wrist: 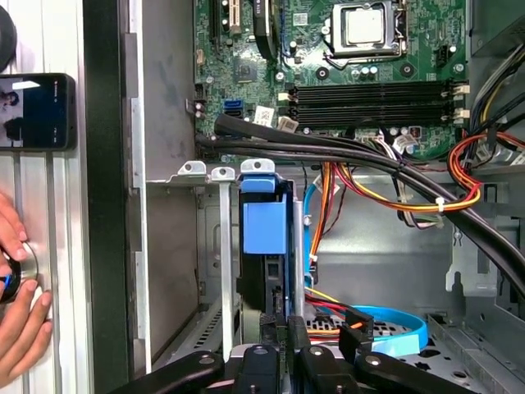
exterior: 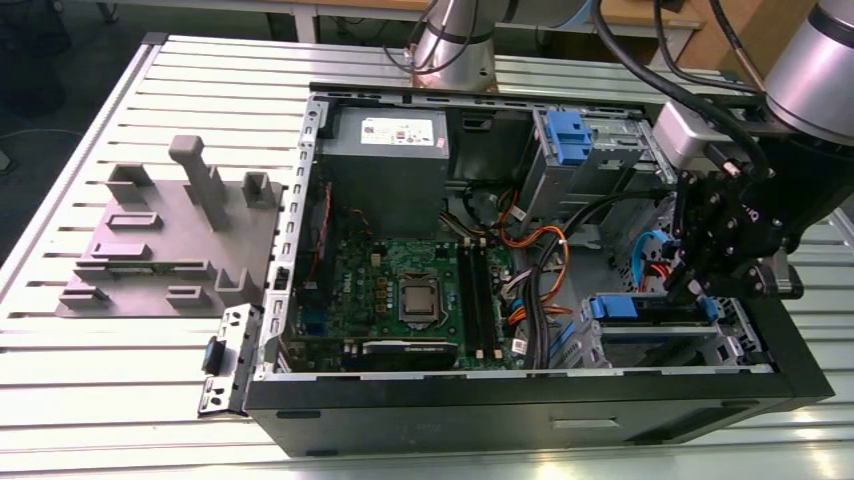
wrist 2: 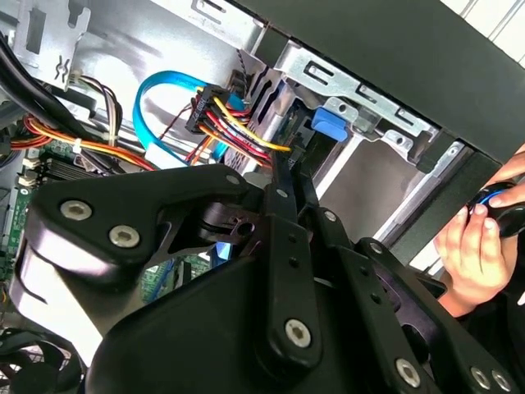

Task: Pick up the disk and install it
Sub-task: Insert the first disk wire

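The disk [wrist: 267,215] stands on edge in the drive cage [wrist: 189,246] at the open computer case's corner, its blue rail uppermost and its dark body below. In the exterior view the disk [exterior: 650,307] is a blue strip in the bay on that view's right, close to the front. My gripper [exterior: 694,290] hangs just over that bay. In both wrist views its black fingers [wrist: 272,328] lie close together, with the tips [wrist 2: 283,176] at the disk's end. The end of its rail sits between them.
The case [exterior: 534,400] holds a motherboard [exterior: 414,290], a grey power supply [exterior: 387,150], a blue latch [exterior: 567,135] and bundles of orange, red and black cables [wrist: 394,185] beside the cage. A person's hand [wrist 2: 476,238] and a phone [wrist: 37,111] lie outside. A grey fixture [exterior: 160,240] sits on the table.
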### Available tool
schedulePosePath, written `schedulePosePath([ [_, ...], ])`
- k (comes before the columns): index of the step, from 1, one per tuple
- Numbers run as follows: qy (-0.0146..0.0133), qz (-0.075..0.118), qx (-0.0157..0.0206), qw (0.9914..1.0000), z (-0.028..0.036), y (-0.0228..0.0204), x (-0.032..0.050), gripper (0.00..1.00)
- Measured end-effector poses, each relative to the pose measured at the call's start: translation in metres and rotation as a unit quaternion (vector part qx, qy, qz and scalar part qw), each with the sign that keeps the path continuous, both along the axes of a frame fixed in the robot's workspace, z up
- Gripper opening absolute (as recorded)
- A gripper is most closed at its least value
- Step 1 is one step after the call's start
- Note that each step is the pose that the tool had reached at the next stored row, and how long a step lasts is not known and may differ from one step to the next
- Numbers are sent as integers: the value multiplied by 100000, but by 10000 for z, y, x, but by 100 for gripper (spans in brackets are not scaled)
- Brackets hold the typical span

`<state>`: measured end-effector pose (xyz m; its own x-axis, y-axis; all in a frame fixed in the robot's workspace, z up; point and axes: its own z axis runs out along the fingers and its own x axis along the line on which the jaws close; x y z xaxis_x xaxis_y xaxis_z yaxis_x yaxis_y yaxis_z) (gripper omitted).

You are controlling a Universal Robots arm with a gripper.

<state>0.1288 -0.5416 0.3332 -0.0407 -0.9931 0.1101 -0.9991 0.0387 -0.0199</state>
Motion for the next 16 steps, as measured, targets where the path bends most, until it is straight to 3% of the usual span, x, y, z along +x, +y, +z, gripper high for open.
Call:
schedulePosePath([
  [16, 1, -64, 65, 100000, -60, 0, 9, 16],
])
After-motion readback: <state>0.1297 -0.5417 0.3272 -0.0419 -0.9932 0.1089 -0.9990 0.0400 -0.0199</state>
